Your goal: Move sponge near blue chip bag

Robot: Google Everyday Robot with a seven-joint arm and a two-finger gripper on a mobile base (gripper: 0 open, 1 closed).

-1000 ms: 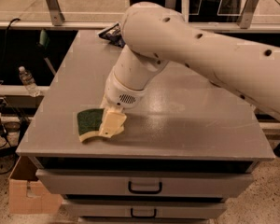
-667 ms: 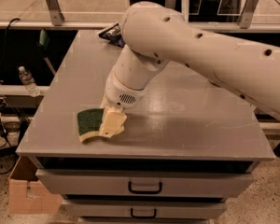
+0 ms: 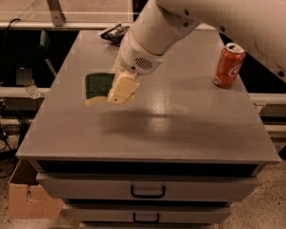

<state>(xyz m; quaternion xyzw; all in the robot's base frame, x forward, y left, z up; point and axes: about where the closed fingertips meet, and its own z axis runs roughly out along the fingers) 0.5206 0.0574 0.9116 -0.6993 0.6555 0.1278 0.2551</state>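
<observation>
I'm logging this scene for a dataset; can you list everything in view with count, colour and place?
sponge: one, dark green over pale yellow, table's left-centre
blue chip bag: one, dark blue, table's far edge, partly behind arm
soda can: one, orange, upright at table's right
table: one, grey, centre
drawers: two, grey, under the table
cardboard box: one, brown, floor at lower left
arm: one, white, reaching from upper right
tool: one, cream, at sponge's right edge

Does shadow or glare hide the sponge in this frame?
Camera view: warm, dim light; a soft shadow of the arm lies on the table nearer the camera, off the sponge; the end effector hangs at the sponge's right edge; mild glare at table centre.
</observation>
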